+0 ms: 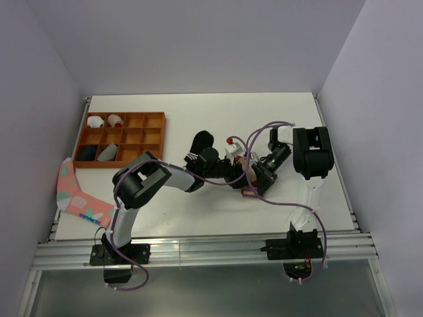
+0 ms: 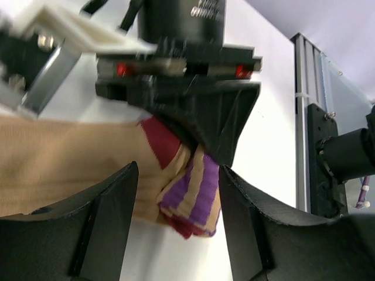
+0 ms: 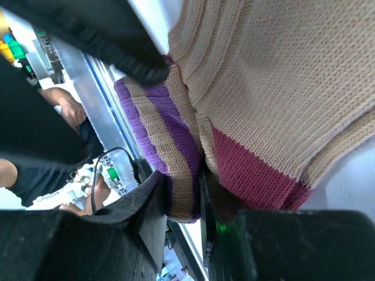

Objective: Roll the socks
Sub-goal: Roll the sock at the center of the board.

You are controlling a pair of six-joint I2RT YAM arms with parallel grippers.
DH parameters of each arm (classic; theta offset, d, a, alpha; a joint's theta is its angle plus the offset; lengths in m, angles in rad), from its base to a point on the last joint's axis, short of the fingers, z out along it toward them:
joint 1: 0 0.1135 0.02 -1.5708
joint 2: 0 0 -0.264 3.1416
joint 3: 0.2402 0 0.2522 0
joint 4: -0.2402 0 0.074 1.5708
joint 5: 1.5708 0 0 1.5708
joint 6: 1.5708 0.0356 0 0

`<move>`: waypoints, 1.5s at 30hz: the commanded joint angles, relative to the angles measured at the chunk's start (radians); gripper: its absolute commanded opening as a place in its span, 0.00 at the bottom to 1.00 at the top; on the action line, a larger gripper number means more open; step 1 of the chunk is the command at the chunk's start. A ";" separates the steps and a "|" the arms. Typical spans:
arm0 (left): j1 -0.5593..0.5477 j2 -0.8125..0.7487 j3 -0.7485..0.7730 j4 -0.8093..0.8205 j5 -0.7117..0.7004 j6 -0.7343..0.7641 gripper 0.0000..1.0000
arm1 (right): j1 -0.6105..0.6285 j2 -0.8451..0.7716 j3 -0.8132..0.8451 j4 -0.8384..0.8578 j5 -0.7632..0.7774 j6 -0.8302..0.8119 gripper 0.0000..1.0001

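The tan sock, with its maroon patch and purple stripes, lies mid-table between both grippers. My right gripper is shut on the sock's folded purple-striped end and shows from the front in the left wrist view. My left gripper is open, its fingers on either side of that striped fold without pinching it. Seen from above, the left gripper faces the right gripper at close range. The black sock lies just behind the left wrist.
A wooden compartment tray at the back left holds small rolled bundles. A pink sock hangs over the table's left edge. Metal rails run along the near edge, and walls close in the sides.
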 commanded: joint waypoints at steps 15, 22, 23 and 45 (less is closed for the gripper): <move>-0.054 0.046 -0.028 0.075 0.055 -0.042 0.61 | -0.010 0.010 0.012 0.059 0.044 0.025 0.11; -0.068 0.055 -0.031 0.054 0.041 -0.043 0.58 | -0.010 0.008 0.019 0.067 0.030 0.045 0.11; -0.070 0.060 -0.030 0.054 0.038 -0.045 0.58 | -0.010 0.008 0.021 0.067 0.027 0.049 0.11; -0.094 0.106 0.051 -0.194 -0.019 -0.060 0.00 | -0.009 -0.114 -0.043 0.205 0.021 0.163 0.21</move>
